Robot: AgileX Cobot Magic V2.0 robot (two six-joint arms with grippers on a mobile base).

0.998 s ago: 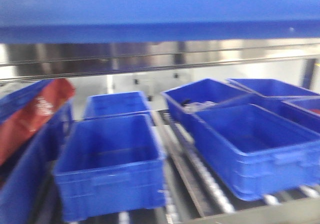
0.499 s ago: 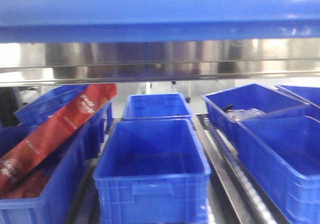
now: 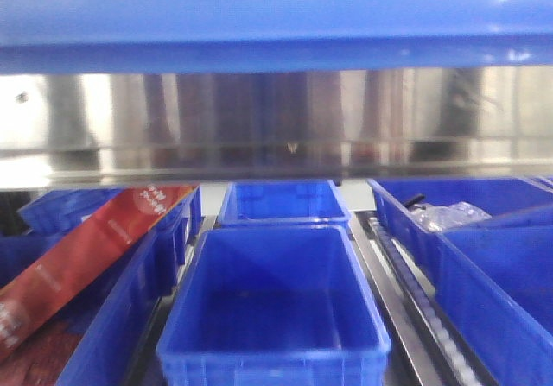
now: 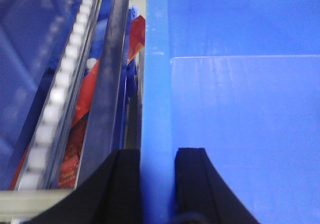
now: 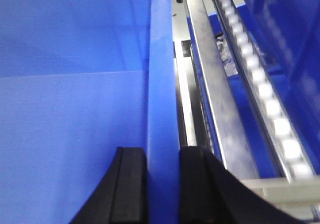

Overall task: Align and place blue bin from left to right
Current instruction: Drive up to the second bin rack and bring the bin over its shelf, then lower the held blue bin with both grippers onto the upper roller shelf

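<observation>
The blue bin point(image 3: 276, 15) is a wide light-blue band across the top of the front view, held up off the racks. In the left wrist view my left gripper point(image 4: 157, 184) is shut on the bin's left wall rim point(image 4: 156, 83), one black finger outside and one inside. The bin's smooth inside point(image 4: 240, 108) fills the right of that view. My right gripper point(image 5: 162, 184) is shut the same way on the right wall rim point(image 5: 162, 73), with the bin's interior point(image 5: 75, 108) to its left.
Below a steel shelf beam point(image 3: 276, 118), darker blue tubs sit on roller racks: one centre front point(image 3: 272, 308), one behind it point(image 3: 283, 203), one at the right holding clear plastic point(image 3: 449, 218). A red packet point(image 3: 86, 248) leans in the left tubs. Roller rails point(image 5: 260, 83) run beside the bin.
In the front view the tubs have slid right and down in the picture, and the steel beam fills more of it. The held bin stays at the top edge.
</observation>
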